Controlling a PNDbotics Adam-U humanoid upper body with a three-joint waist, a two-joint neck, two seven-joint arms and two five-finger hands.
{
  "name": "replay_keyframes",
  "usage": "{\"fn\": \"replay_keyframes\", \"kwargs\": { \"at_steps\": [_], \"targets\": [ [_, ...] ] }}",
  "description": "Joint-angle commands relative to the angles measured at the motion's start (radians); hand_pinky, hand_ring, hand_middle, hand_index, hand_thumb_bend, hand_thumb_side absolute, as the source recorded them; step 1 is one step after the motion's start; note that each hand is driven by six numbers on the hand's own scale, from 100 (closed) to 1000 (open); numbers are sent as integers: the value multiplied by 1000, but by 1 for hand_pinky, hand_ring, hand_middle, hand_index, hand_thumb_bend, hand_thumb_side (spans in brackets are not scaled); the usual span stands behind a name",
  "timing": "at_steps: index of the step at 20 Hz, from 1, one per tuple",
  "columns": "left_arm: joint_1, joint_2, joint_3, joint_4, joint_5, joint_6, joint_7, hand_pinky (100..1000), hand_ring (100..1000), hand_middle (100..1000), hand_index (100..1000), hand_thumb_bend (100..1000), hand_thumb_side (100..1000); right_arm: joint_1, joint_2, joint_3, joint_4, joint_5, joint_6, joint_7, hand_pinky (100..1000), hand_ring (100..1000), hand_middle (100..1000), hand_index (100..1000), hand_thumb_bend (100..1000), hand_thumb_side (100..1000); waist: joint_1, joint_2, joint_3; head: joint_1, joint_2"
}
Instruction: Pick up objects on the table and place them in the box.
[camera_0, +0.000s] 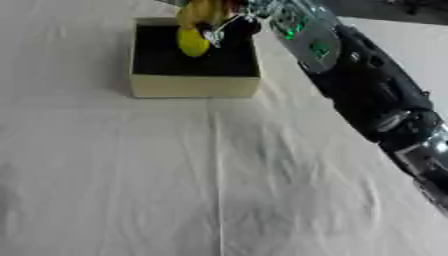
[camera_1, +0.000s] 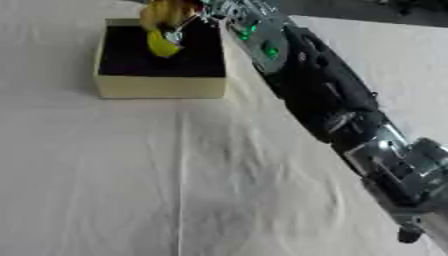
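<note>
Elbow and lower arm joints are being shown further down in the right eye view, while the left eye view is cutting them off at its edge. A tan object is being held over the dark inside of the box by the right robot hand, fingers curled round it. The box is resting on the white-clothed table.

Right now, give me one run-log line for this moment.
right hand: over box, curled round tan object | left hand: not in view | table cloth: nothing else showing
</note>
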Motion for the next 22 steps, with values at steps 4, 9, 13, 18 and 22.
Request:
{"fn": "replay_keyframes", "kwargs": {
  "at_steps": [4,9,13,18,22],
  "targets": [
    [-14,5,-2,-16,6,1,-7,837,816,715,820,134,722,-27,7,-23,45,51,-35,5,819,650,666,715,100,100,8,-15,2,-1,-9],
    [-10,2,-3,-16,7,4,-8,837,816,715,820,131,725,-34,6,-36,43,141,-25,-43,845,768,809,882,436,363,11,-15,0,3,-7],
    [-10,1,-5,-16,9,6,-11,837,816,715,820,132,726,-37,7,-45,43,217,-19,-75,854,782,833,909,442,435,12,-15,-3,4,-8],
    [-8,0,-6,-16,11,7,-13,838,816,715,819,132,728,-36,6,-50,34,249,-33,-69,861,793,843,917,436,445,14,-17,-9,7,-7],
    [-9,-3,-7,-16,12,9,-15,839,817,716,820,135,726,-37,5,-48,26,257,-43,-42,872,803,852,930,486,391,17,-19,-14,9,-8]
  ]
}}
